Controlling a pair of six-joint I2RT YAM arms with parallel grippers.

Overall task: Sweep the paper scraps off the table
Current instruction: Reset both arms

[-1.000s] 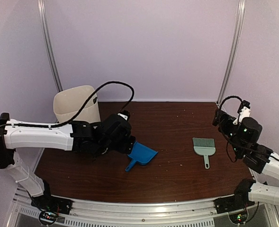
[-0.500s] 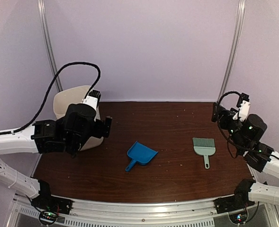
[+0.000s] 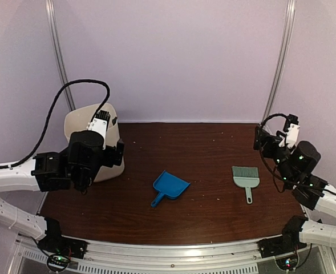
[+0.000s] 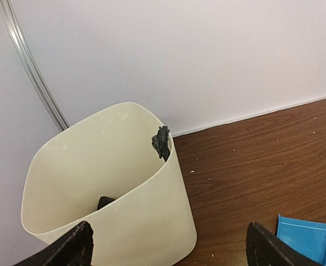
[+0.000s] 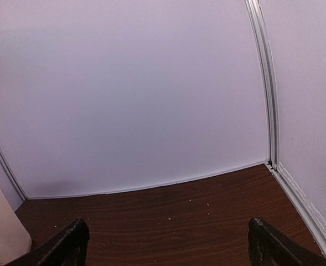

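Note:
The paper scraps show as a dark crumpled bit (image 4: 161,142) clinging to the cream bin's rim and another dark bit (image 4: 104,202) inside it. Tiny pale specks (image 5: 190,200) dot the table (image 3: 213,148). My left gripper (image 3: 120,153) hangs open beside the bin (image 3: 90,123), and in the left wrist view its gripper (image 4: 171,246) frames the bin's wall with nothing held. At the right edge my right gripper (image 3: 261,140) is raised and open; in its own view the gripper (image 5: 168,244) is empty and faces the back wall.
A blue dustpan (image 3: 170,187) lies mid-table, mouth to the upper right; its corner (image 4: 304,238) shows in the left wrist view. A pale green hand brush (image 3: 246,178) lies right of it, bristles away from me. Walls close the back and sides.
My left arm has swung away from the dustpan, up and left to the bin. The dustpan stays on the table. The right arm has shifted slightly toward the back.

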